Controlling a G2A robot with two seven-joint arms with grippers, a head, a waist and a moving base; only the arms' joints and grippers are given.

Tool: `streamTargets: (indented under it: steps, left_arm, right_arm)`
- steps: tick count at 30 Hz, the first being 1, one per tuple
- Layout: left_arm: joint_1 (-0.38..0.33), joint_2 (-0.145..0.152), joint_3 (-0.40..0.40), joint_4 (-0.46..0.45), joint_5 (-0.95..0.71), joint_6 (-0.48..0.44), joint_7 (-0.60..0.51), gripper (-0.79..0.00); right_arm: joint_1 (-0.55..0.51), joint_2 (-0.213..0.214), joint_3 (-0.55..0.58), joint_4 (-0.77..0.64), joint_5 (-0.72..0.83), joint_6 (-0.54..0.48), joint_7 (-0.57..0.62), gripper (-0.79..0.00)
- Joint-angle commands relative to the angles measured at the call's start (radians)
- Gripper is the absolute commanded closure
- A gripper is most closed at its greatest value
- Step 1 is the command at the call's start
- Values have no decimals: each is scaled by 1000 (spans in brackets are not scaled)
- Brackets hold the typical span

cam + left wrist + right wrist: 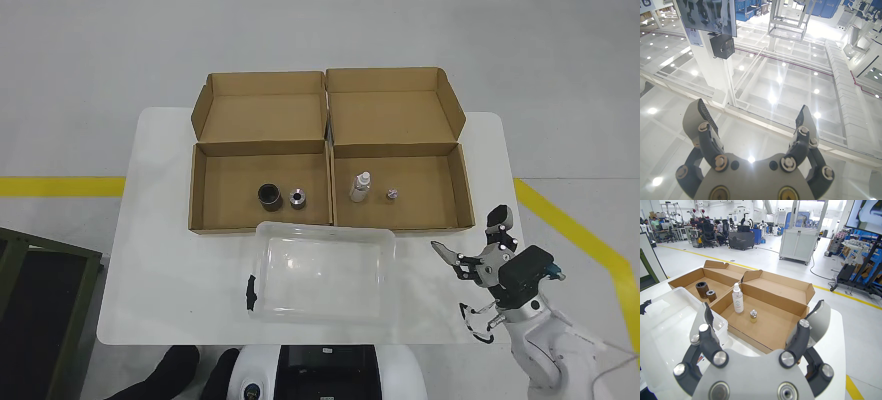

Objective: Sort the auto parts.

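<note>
- Tub [322,272] stands on the tabletop [160,260].
- Behind the tub, leftward: left box [230,188] holding sleeve [270,195] and bushing [298,197].
- Behind the tub, rightward: right box [432,185] holding bottle [359,186] and fitting [393,192].

I work at a white table [150,200]. A yellow line [60,186] crosses the grey floor [300,40] on both sides. A dark green rack [40,300] stands near left, and an aluminium-framed cabinet [800,237] far beyond.
</note>
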Motion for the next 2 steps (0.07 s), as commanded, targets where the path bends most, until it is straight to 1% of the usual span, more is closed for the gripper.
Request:
streamTargets:
  steps: [1, 2]
  left_arm:
    - [0, 0, 0, 0, 0, 0, 0, -785]
    - [0, 0, 0, 0, 0, 0, 0, -784]
  right_arm:
    - [0, 0, 0, 0, 0, 0, 0, -785]
    - [0, 0, 0, 0, 0, 0, 0, -785]
